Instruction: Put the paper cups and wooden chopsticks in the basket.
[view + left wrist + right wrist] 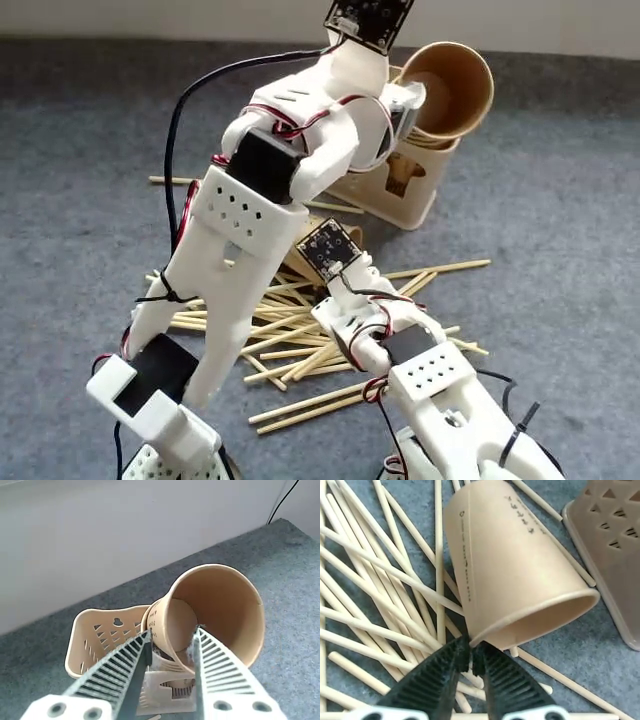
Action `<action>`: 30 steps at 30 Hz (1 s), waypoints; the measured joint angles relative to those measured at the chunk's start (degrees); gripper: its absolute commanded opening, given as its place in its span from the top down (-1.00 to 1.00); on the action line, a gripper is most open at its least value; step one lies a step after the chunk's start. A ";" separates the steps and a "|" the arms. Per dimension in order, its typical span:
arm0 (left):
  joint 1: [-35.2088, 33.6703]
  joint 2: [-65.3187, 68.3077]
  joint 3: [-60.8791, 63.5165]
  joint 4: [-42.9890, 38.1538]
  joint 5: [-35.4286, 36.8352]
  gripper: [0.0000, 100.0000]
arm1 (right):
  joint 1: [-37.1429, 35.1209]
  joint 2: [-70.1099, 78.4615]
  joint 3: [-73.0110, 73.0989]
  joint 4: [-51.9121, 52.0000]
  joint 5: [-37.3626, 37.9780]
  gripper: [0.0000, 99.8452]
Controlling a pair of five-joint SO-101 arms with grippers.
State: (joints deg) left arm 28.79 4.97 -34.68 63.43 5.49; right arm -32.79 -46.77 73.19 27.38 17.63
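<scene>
My left gripper (172,637) is letting go of a tan paper cup (220,615), which rests tilted in the beige basket (95,635). In the high view this cup (450,90) sits tilted in the basket (400,190), where other cup rims (432,137) show inside. A second paper cup (510,570) lies on its side on the wooden chopsticks (380,580). My right gripper (471,652) is shut on the edge of that cup's rim. Many chopsticks (300,345) lie scattered in front of the basket.
Grey carpet (560,230) covers the table around the pile. A pale wall (100,540) stands behind the basket. The basket's perforated side (615,540) is close to the lying cup. Black cables (180,130) trail from the arms.
</scene>
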 measured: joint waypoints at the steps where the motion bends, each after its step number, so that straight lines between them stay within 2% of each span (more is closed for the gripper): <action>1: 0.00 0.00 -0.09 0.00 0.00 0.70 | 0.00 0.00 0.00 0.00 0.00 0.99; 6: 0.00 0.00 -0.09 -1.23 0.00 0.70 | 0.00 0.00 0.00 0.00 0.00 0.99; 12: -0.18 0.09 3.16 -7.21 0.00 0.70 | 0.00 0.00 0.00 -0.09 0.00 0.99; 19: -3.60 0.09 7.56 -12.31 0.00 0.86 | 0.00 0.00 0.00 -0.09 0.00 0.99; 30: -5.89 0.09 7.56 -13.01 0.00 0.86 | 0.00 0.00 0.00 -0.09 0.00 0.99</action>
State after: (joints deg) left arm 22.90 5.05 -27.12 50.42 5.49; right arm -32.79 -46.77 73.19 27.30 17.63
